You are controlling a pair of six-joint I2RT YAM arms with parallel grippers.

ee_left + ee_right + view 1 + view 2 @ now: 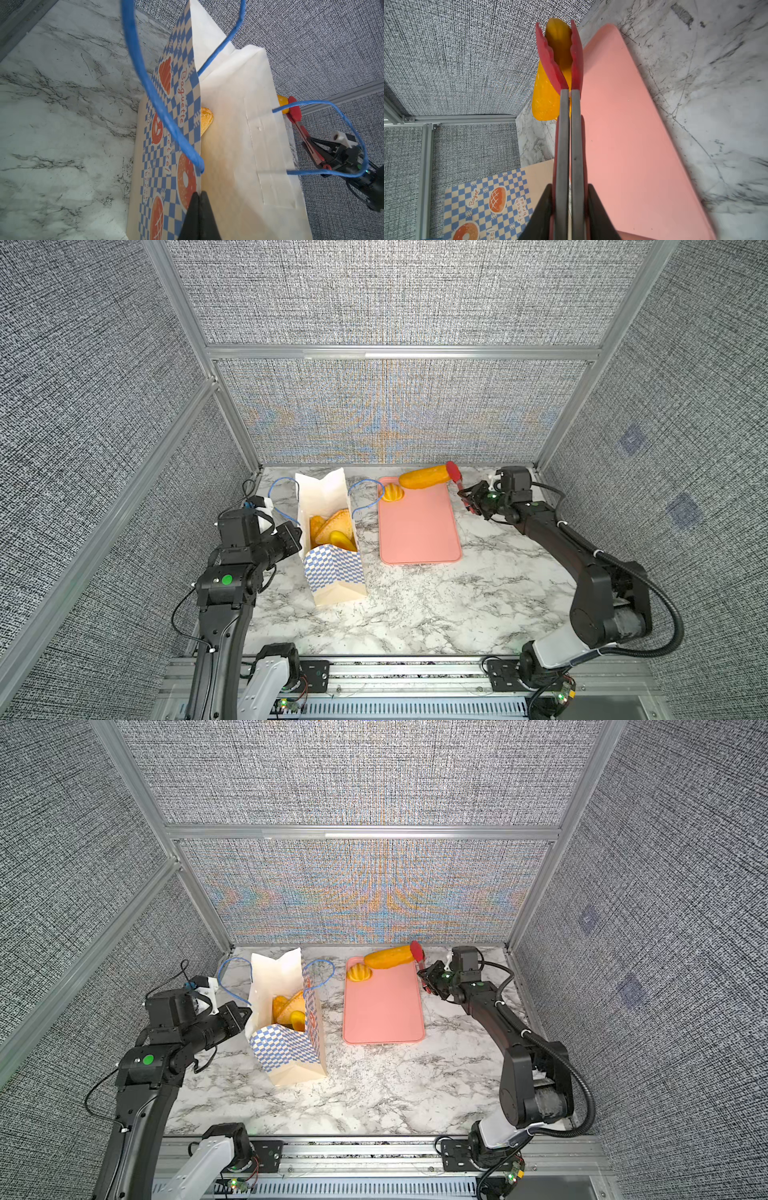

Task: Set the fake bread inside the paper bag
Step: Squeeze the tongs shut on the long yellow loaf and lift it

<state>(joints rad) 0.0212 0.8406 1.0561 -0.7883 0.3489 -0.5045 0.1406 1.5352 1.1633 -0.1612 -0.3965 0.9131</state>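
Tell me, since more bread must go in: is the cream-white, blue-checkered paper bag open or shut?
Open. In both top views the paper bag gapes upward, golden toy pastries showing inside; the left gripper pinches its rim.

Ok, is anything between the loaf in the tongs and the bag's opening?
Nothing solid. A small roll lies low on the tray between the loaf and the bag, and the bag's blue handle loops out on the tray side by the opening; the loaf might catch it unless carried over.

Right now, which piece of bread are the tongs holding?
The long loaf, pinched at one end by the red tongs; the ridged roll lies free on the pink tray.
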